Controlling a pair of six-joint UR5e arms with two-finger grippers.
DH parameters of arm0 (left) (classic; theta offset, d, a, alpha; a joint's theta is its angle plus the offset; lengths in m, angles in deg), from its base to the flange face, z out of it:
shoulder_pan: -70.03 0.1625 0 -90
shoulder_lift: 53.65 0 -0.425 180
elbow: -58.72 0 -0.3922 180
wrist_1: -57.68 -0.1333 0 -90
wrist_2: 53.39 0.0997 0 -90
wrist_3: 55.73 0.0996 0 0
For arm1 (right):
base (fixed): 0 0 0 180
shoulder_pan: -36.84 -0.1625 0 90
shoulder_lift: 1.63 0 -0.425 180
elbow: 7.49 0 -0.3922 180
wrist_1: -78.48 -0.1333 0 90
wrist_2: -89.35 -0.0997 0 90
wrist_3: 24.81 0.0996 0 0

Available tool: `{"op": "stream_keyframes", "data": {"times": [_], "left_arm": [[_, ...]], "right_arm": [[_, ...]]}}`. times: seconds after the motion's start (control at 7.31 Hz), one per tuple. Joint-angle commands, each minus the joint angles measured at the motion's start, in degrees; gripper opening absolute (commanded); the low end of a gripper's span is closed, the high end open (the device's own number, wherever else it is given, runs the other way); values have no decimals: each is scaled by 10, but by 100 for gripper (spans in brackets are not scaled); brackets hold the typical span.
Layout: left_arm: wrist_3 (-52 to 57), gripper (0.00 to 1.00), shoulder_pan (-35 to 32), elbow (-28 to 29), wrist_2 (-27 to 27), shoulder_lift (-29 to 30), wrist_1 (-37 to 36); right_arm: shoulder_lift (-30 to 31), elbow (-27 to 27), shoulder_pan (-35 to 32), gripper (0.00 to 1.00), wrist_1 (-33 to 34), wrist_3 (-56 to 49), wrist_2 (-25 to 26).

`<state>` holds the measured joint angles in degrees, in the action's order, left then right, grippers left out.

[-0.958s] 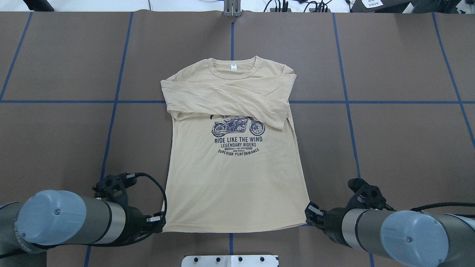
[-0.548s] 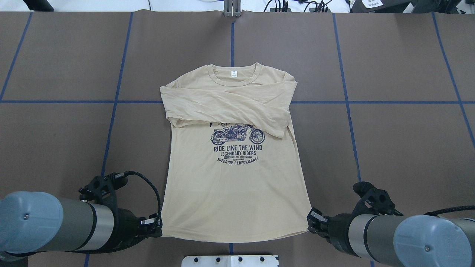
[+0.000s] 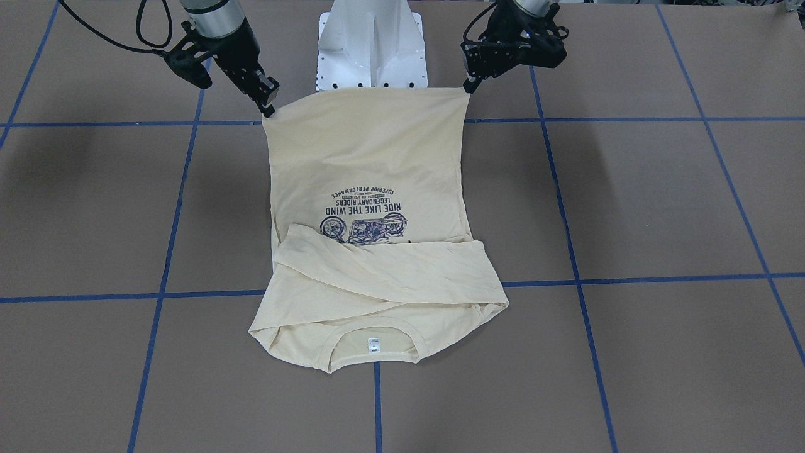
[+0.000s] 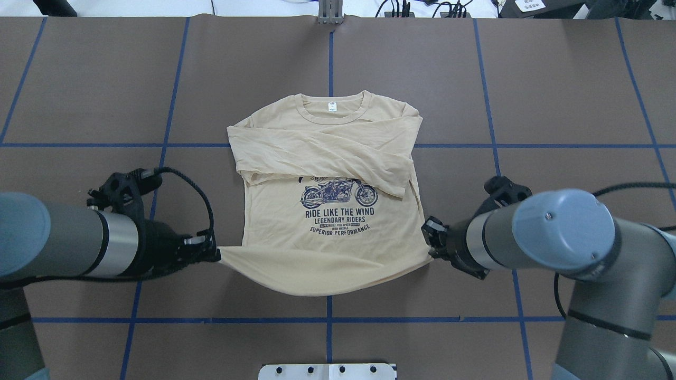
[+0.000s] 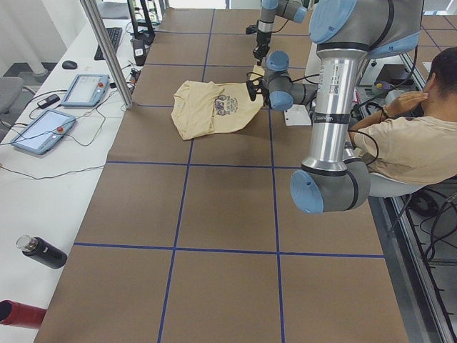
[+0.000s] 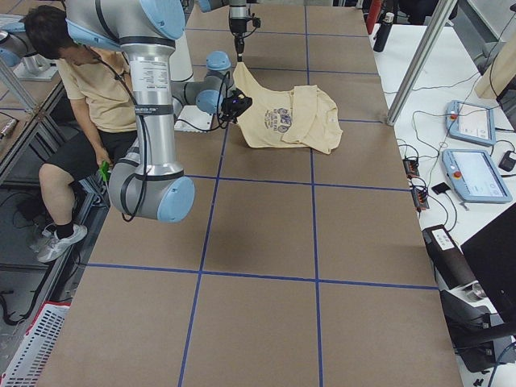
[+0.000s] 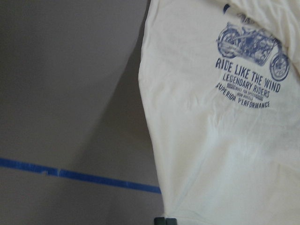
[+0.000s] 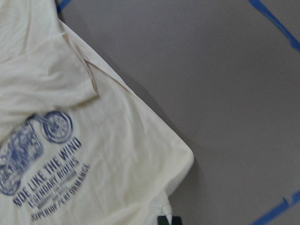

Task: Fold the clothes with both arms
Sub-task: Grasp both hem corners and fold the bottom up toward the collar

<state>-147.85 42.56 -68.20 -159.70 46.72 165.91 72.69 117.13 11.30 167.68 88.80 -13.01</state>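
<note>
The pale cream-yellow long-sleeved T-shirt [image 4: 327,237] lies print-up, collar far from me, with both sleeves folded across the chest above the navy motorcycle print [image 4: 339,192]. My left gripper [image 4: 214,255] is shut on the near left hem corner. My right gripper [image 4: 429,243] is shut on the near right hem corner. The hem hangs lifted between them, sagging in the middle. In the front-facing view the left gripper [image 3: 468,85] and right gripper [image 3: 267,108] hold the raised hem of the shirt [image 3: 371,157] taut. The wrist views show the shirt [image 7: 220,140] [image 8: 93,154] from above.
The white pedestal base [image 4: 327,371] stands at the near table edge. Blue tape lines [image 4: 158,320] cross the brown table. A seated person [image 5: 407,143] is behind the robot. Tablets [image 5: 43,132] and bottles [image 5: 43,251] lie on the side bench.
Both grippers have risen and moved away from the base toward the collar, lifting the hem off the table. Before that the whole shirt slid slightly toward the base.
</note>
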Motion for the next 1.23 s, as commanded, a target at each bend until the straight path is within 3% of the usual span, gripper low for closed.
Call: {"op": "stream_keyframes", "data": {"times": [0.0,0.55,0.96,1.1], "left_arm": [[85,0,-100,113,-19,75,0],[103,0,-156,242,-17,169,14],[108,0,-179,357,-14,215,98],[116,0,-186,386,-13,228,111]], "right_arm": [[-75,-105,-112,0,30,-133,-44],[-173,-252,-163,0,26,-186,-43],[-218,-336,-191,0,20,-243,-43],[-229,-377,-195,0,-31,-243,-42]]}}
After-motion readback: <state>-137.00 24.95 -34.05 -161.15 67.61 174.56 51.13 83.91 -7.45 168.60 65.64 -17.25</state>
